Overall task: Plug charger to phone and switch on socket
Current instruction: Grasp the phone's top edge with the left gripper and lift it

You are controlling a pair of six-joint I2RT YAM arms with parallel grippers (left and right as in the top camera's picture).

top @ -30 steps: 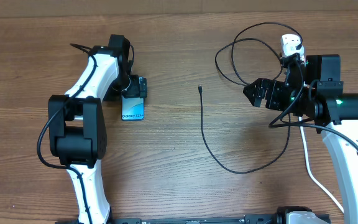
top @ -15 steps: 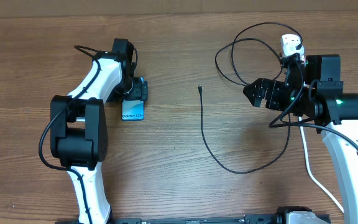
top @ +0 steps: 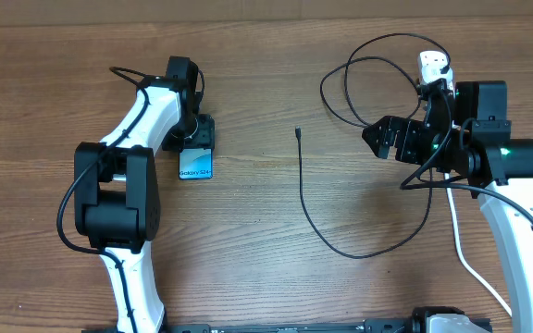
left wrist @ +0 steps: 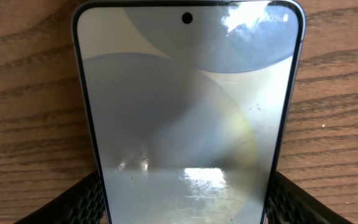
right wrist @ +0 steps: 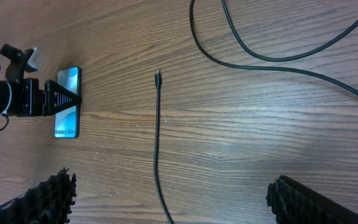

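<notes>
The phone [top: 195,164] lies flat on the wooden table with its light blue screen up; in the left wrist view the phone [left wrist: 185,112] fills the frame. My left gripper [top: 196,144] is over its far end, and both black fingers [left wrist: 82,202] are closing in on the long edges, so it is not yet shut on the phone. The charger's small connector tip [top: 298,132] lies mid-table, and its thin black cable [top: 308,208] curves away to the right. My right gripper [top: 378,139] hovers open, apart from the cable [right wrist: 156,143]. The white socket [top: 433,65] peeks out behind the right arm.
Loops of black cable [top: 359,83] lie at the back right. A thick white cord [top: 470,264] runs down the right side under the right arm. The left arm's body [top: 114,194] stands left of the phone.
My left gripper's fingers have closed in on the phone's edges, and the phone has shifted slightly left. The right arm and the cable have not moved.
</notes>
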